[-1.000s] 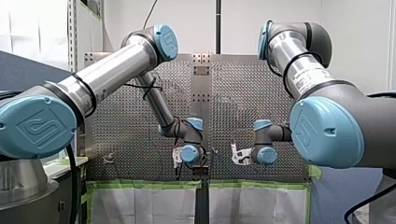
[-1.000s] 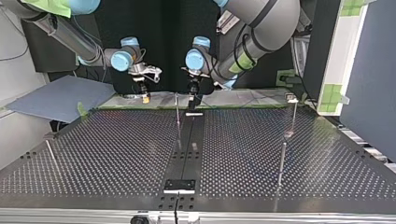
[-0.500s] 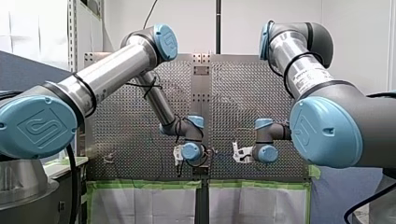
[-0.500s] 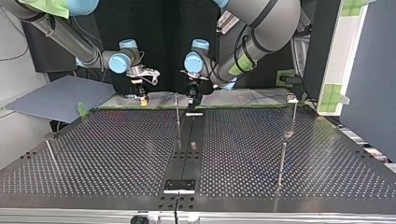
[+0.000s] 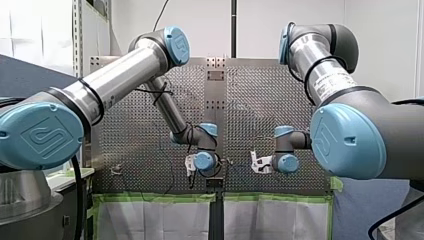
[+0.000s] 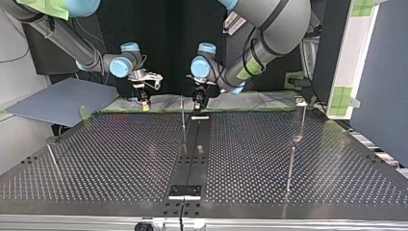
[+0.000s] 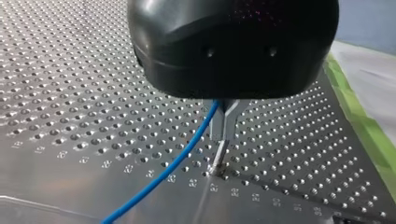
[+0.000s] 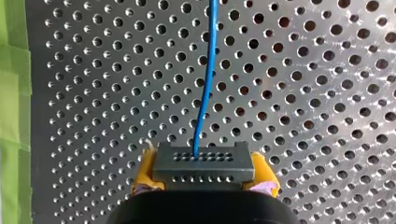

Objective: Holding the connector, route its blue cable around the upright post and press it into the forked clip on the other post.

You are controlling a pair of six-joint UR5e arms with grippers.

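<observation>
- Four thin posts [image 6: 290, 166] stand on one perforated bench [image 6: 120, 159].
- At its far edge, one dark grey connector [image 8: 204, 161] with two rows of small holes is clamped between the yellow pads [image 8: 144, 173] of my right claw [image 8: 204, 174].
- One blue cable [image 8: 208, 70] leaves it and passes just beside my left claw [image 7: 223, 133], which is drawn narrow.

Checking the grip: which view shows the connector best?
The right wrist view: the connector sits large between my right gripper's yellow pads. The top view shows a speck; front and left wrist views, nothing.
</observation>
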